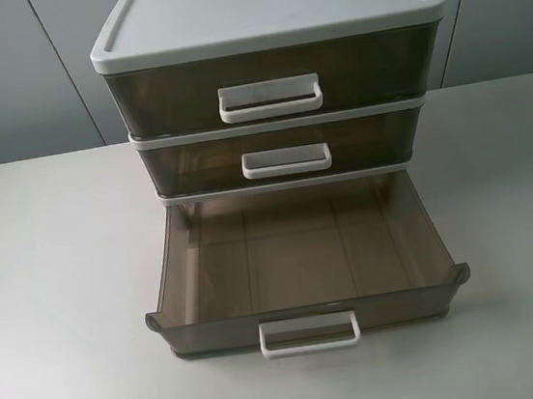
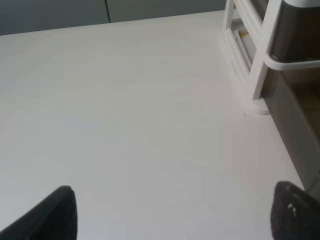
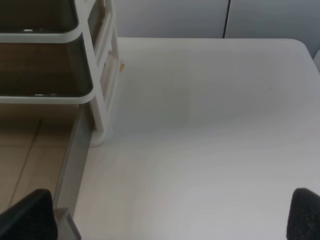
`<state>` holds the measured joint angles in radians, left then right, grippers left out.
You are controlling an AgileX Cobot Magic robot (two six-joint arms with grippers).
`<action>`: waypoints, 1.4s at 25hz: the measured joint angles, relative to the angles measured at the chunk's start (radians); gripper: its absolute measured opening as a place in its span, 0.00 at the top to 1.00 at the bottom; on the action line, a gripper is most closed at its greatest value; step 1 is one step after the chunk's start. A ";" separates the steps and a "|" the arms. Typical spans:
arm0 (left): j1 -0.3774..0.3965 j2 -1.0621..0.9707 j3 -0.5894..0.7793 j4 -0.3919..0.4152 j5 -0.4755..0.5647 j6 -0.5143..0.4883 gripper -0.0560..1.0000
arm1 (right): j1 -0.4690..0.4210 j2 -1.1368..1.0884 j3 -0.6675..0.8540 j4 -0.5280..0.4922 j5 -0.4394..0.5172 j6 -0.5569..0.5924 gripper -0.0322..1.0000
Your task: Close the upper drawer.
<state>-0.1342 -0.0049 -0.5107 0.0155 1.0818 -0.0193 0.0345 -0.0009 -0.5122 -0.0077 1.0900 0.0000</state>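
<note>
Left gripper [image 2: 172, 212] and right gripper [image 3: 172, 215] jaws wide apart, empty.

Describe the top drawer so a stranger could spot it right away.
On the white table stands a three-drawer cabinet with a pale lid. The top drawer sits directly under that lid, smoky brown with a white handle, pushed in, unlike the bottom drawer, which is pulled out.

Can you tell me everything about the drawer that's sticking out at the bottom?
The bottom drawer is see-through smoky brown plastic with a white loop handle on its front. It is pulled far out of the white-framed drawer unit and looks empty. It lies level, just above the white table. Neither tool touches it; both are open beside the unit.
</note>
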 joint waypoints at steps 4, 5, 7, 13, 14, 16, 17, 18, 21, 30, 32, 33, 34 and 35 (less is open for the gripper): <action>0.000 0.000 0.000 0.000 0.000 0.000 0.25 | -0.002 0.000 0.000 0.000 0.000 0.000 0.29; 0.000 0.000 0.000 0.000 0.000 0.000 0.25 | -0.002 0.000 0.000 0.000 0.000 0.000 0.29; 0.000 0.000 0.000 0.000 0.000 -0.002 0.25 | -0.002 0.000 0.000 0.000 0.000 0.000 0.29; 0.000 0.000 0.000 0.000 0.000 -0.004 0.25 | -0.002 0.000 0.000 0.000 0.000 0.000 0.29; 0.000 0.000 0.000 0.000 0.000 -0.004 0.25 | -0.002 0.000 0.000 0.000 0.000 0.000 0.29; 0.000 0.000 0.000 0.000 0.000 -0.004 0.25 | -0.002 0.000 0.000 0.000 0.000 0.000 0.29; 0.000 0.000 0.000 0.000 0.000 -0.004 0.25 | -0.002 0.000 0.000 0.000 0.000 0.000 0.29; 0.000 0.000 0.000 0.000 0.000 -0.004 0.25 | -0.002 0.000 0.000 0.000 0.000 0.000 0.29; 0.000 0.000 0.000 0.000 0.000 -0.004 0.25 | -0.002 0.000 0.000 0.000 0.000 0.000 0.29; 0.000 0.000 0.000 0.000 0.000 -0.004 0.25 | -0.002 0.000 0.000 0.000 0.000 0.000 0.29; 0.000 0.000 0.000 0.000 0.000 -0.004 0.25 | -0.002 0.000 0.000 0.000 0.000 0.000 0.29; 0.000 0.000 0.000 0.000 0.000 -0.004 0.25 | -0.002 0.000 0.000 0.000 0.000 0.000 0.29; 0.000 0.000 0.000 0.000 0.000 -0.004 0.25 | -0.002 0.000 0.000 0.000 0.000 0.000 0.29; 0.000 0.000 0.000 0.000 0.000 -0.004 0.25 | -0.002 0.000 0.000 0.000 0.000 0.000 0.29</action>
<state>-0.1342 -0.0049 -0.5107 0.0155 1.0818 -0.0232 0.0330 -0.0009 -0.5122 -0.0077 1.0900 0.0000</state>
